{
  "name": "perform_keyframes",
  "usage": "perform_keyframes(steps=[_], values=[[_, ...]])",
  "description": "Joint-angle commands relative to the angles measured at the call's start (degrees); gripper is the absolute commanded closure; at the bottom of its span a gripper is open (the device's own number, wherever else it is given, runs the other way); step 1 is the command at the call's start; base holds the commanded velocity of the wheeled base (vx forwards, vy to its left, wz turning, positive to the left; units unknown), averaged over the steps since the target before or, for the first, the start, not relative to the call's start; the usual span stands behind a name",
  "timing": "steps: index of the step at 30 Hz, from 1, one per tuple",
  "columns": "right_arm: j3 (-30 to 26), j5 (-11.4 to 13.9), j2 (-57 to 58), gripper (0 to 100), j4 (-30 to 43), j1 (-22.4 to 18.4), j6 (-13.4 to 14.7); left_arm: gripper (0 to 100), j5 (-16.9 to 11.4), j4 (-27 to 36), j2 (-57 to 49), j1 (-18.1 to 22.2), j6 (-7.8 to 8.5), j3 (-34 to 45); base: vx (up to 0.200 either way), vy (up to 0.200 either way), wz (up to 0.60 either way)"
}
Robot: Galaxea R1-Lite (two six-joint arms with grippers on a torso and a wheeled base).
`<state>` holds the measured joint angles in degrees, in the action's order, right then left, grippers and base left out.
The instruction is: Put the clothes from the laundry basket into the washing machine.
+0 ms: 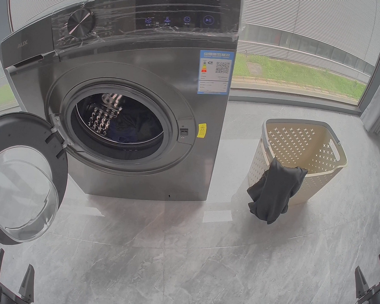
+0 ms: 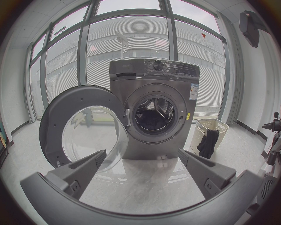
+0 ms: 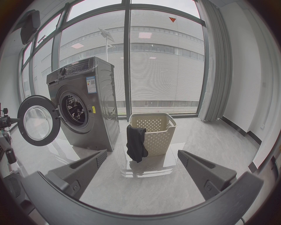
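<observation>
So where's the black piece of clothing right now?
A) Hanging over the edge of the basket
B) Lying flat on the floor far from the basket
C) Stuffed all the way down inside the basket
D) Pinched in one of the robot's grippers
A: the black garment is draped over the rim of the laundry basket and hangs down its outer side, on the side towards the washing machine.

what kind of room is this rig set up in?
Probably a lab or demo space, not a home laundry room: washing machine standing free on a polished stone floor, film over its panel; floor-to-ceiling windows; laundry basket beside it.
</observation>
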<state>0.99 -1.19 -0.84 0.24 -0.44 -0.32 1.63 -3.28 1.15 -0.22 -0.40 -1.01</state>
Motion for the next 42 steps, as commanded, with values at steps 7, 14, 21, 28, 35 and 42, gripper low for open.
perform_keyframes(steps=[7, 14, 21, 28, 35, 42], values=[[-0.90, -0.04, 0.31, 0, 0.02, 0.00, 0.05, 0, -0.93, 3.98, -1.15, 0.22, 0.49, 0.75, 0.000, -0.200, 0.00], [-0.90, -0.04, 0.31, 0, 0.02, 0.00, -0.03, 0, -1.11, 3.46, -1.15, 0.13, 0.40, 0.92, 0.000, -0.200, 0.00], [-0.90, -0.04, 0.31, 0, 0.02, 0.00, 0.05, 0, -1.11, 3.46, -1.15, 0.13, 0.31, 0.92, 0.000, -0.171, 0.00], [-0.90, 0.05, 0.31, 0, 0.02, 0.00, -0.03, 0, -1.11, 3.46, -1.15, 0.13, 0.40, 1.01, 0.000, 0.000, 0.00], [-0.99, -0.04, 0.31, 0, -0.07, 0.00, -0.03, 0, -1.11, 3.46, -1.15, 0.13, 0.31, 1.01, 0.000, 0.000, 0.00], [-0.99, -0.04, 0.31, 0, -0.16, 0.00, 0.14, 0, -1.02, 3.37, -1.15, 0.13, 0.23, 1.01, 0.000, -0.029, 0.00]])
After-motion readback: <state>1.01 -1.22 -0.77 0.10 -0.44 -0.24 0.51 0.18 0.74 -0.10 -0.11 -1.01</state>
